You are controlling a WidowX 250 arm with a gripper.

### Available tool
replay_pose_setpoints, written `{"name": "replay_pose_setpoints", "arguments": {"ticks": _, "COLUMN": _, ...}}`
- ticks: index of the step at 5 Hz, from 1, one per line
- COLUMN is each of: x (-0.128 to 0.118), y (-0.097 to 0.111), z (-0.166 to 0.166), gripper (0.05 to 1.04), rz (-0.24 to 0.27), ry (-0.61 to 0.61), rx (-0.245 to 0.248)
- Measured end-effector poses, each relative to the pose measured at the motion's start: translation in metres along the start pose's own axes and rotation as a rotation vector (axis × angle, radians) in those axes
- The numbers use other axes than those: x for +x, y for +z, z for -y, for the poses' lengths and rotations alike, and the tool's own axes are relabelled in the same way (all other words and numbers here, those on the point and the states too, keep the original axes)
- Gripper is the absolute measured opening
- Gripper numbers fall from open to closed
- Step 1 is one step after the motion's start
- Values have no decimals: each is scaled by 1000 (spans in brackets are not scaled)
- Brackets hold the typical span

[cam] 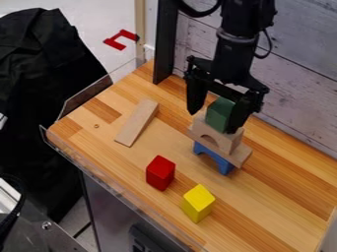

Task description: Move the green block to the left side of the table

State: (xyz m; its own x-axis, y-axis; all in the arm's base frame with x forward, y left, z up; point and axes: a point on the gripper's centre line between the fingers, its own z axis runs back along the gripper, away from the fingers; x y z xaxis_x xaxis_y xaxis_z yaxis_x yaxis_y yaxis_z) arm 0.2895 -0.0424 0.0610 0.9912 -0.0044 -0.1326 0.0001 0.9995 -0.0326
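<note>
Now, upper right of frame: claw (213, 122) spread wide, green block (219, 114) between fingers, nearer frame-right one, atop wooden arch (229, 142).

Small green block (220, 114), upright, atop natural-wood arch block (218, 134) (top of stack, right of table's middle).

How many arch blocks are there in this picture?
2. The blue arch is at the bottom of the stack; the wooden arch is higher, between the plank and the green block. Something behind the stack could be hidden.
</note>
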Motion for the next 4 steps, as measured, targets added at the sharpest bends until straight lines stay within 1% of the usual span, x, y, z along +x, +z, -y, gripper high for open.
{"name": "replay_pose_setpoints", "arguments": {"ticks": 1, "x": 2, "y": -2, "z": -2, "gripper": 736, "rz": 15, "ry": 27, "rx": -14}}
{"name": "replay_pose_setpoints", "arguments": {"ticks": 2, "x": 2, "y": -3, "z": -1, "gripper": 530, "rz": 19, "ry": 32, "rx": -21}}
{"name": "replay_pose_setpoints", "arguments": {"ticks": 3, "x": 2, "y": -3, "z": -2, "gripper": 529, "rz": 18, "ry": 45, "rx": -26}}
{"name": "replay_pose_setpoints", "arguments": {"ticks": 4, "x": 4, "y": 3, "z": -18, "gripper": 527, "rz": 32, "ry": 98, "rx": -24}}
